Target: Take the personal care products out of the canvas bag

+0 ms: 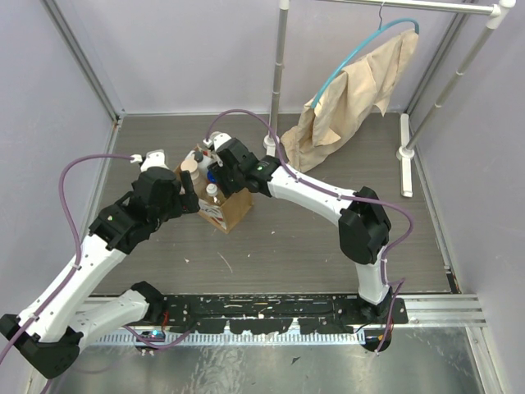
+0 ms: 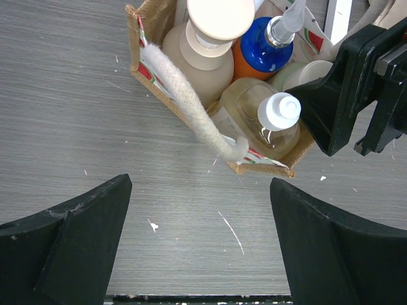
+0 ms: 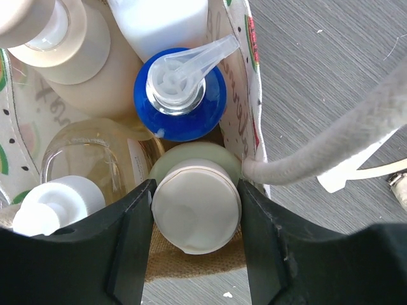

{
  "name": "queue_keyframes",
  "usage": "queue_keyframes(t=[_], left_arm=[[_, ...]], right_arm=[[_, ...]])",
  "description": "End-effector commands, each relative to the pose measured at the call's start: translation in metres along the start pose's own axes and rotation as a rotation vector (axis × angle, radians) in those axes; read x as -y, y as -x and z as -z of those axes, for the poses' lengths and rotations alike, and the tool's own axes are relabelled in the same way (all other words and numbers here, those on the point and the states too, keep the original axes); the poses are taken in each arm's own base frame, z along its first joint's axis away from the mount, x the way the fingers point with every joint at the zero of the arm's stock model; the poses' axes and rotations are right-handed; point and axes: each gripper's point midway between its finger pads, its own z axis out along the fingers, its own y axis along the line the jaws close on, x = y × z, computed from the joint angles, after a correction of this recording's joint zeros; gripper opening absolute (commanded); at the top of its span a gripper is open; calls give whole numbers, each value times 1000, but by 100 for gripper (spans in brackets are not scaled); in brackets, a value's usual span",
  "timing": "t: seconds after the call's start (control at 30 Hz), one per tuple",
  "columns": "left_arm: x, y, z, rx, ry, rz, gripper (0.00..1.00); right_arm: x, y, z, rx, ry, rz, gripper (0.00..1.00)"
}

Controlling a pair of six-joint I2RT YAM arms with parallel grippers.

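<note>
A robot test cell in a lab: two robot arms [image 1: 312, 193] bolted to a black rail [image 1: 271, 310] at the edge of a grey table [image 1: 312, 246], boxed in by bare lilac walls [image 1: 189, 49] and metal poles [image 1: 280, 74]

Our left arm [image 1: 78, 267] reaches forward, elbow bent, the left end effector [image 2: 200, 244] tipped downward with fingers spread wide, holding nothing. Our right arm [image 1: 316, 195] stretches across toward it, the right end effector [image 3: 195, 187] pointing down, fingers pressed against both sides of the olive-green bottle [image 3: 197, 222].
</note>
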Motion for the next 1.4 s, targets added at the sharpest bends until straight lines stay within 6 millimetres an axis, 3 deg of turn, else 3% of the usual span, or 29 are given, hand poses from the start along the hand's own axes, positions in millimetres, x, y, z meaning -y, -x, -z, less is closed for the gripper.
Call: queue_keyframes(t=[0.0,0.3,0.47,0.63,0.83,1.03,1.13,1.27,1.37], left_arm=[[0,3,4,20,-12,10,97],[5,4,5,13,-33,20,96],[5,2,4,7,-36,19,96],[7,2,3,8,-44,23,96],[10,-3,-1,-15,-51,22,96],[19,-2,-4,-18,-78,36,96],[19,-3,-4,-23,-81,38,96],[18,-6,-5,-26,-79,42,95],[20,-6,-5,-35,-80,44,94]], right_arm=[[2,55,41,156,-16,-26,43],[23,114,114,337,-83,-53,40],[37,139,170,445,-116,-87,38],[58,147,225,521,-178,-110,38],[74,137,265,558,-219,-136,38],[69,118,262,520,-178,-142,38],[57,104,253,487,-110,-145,38],[26,83,240,436,61,-157,38],[24,62,221,387,56,-177,38]])
